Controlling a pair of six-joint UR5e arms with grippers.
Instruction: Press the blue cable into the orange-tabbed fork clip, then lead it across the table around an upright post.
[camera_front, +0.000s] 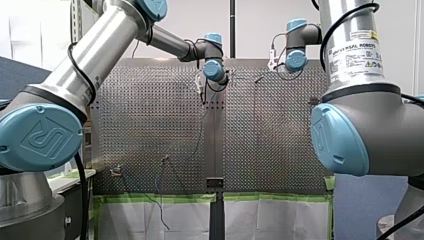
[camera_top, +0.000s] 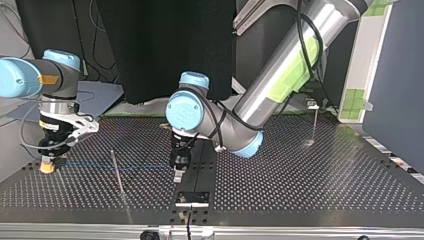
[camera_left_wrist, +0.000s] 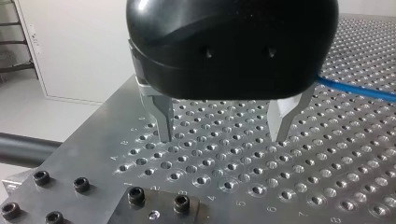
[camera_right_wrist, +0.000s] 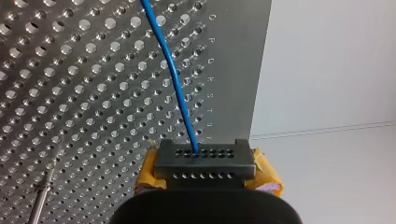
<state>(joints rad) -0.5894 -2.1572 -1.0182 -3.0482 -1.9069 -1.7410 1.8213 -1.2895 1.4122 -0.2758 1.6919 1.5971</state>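
The blue cable (camera_top: 115, 165) lies low over the perforated table (camera_top: 300, 170), running from my right gripper (camera_top: 47, 166) towards my left gripper (camera_top: 178, 176). A thin upright post (camera_top: 118, 176) stands just in front of the cable between them. In the right wrist view the cable (camera_right_wrist: 175, 79) ends in the black, yellow-padded fingers of my right gripper (camera_right_wrist: 205, 163), which is shut on it. My left gripper (camera_left_wrist: 222, 137) hangs just above the table near its edge, its metal fingers (camera_left_wrist: 163, 121) open with nothing between them. The cable (camera_left_wrist: 357, 91) passes beside it. No orange-tabbed clip is clear to me.
A black bolted block (camera_left_wrist: 156, 205) sits at the table's edge just ahead of my left gripper. A second upright post (camera_top: 314, 124) stands far off at the top view's right. A small fixture (camera_front: 116, 171) sits at the front view's lower left.
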